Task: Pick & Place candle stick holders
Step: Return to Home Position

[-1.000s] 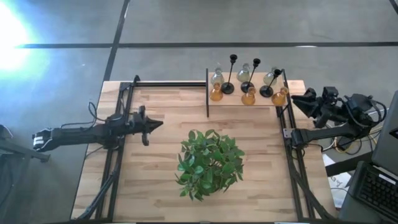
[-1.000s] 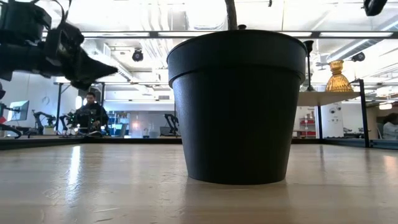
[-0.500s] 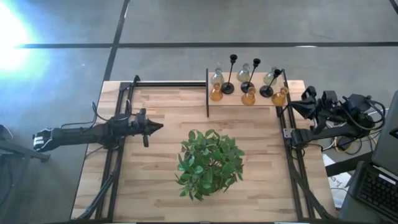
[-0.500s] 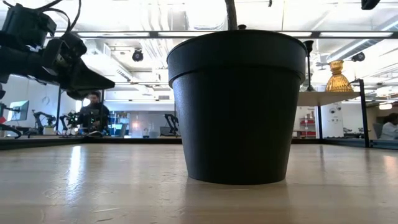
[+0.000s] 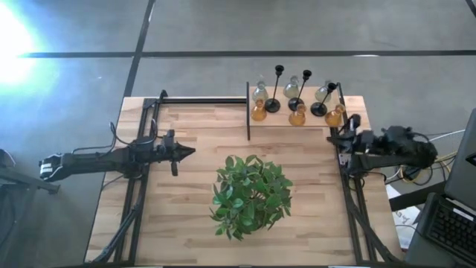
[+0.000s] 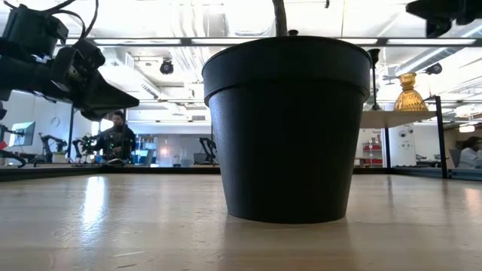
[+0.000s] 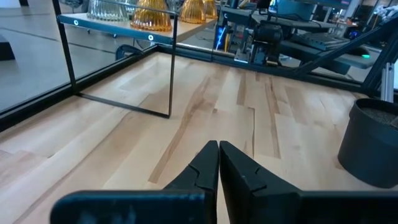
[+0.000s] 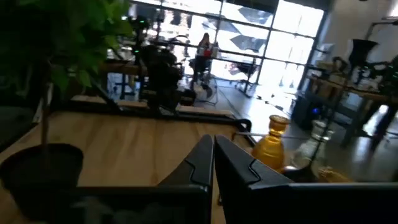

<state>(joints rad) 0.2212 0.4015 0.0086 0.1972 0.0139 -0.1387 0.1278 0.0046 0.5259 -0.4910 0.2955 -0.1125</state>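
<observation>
The candle stick holders stand by their bases on a raised shelf (image 5: 294, 119) at the table's far right: thin black ones (image 5: 277, 89), amber glass ones (image 5: 297, 115) and clear glass ones (image 5: 291, 88). My right gripper (image 5: 332, 138) is shut and empty, level, beside the shelf's near right corner. Its wrist view shows an amber holder (image 8: 272, 146) and a clear one (image 8: 311, 152) ahead. My left gripper (image 5: 192, 151) hovers shut and empty over the table's left part, pointing toward the right edge. Its wrist view shows the holders (image 7: 152, 12) far off.
A green leafy plant (image 5: 249, 195) in a black pot (image 6: 286, 128) stands mid-table, between the two arms. Black frame rails (image 5: 141, 186) run along the left and right sides. People are in the room beyond the table.
My right gripper has come down and toward the table's left, from outside the right rail to the shelf's near right corner. It has rolled about its own line and shut. My left gripper has tipped slightly downward and otherwise stayed in place.
</observation>
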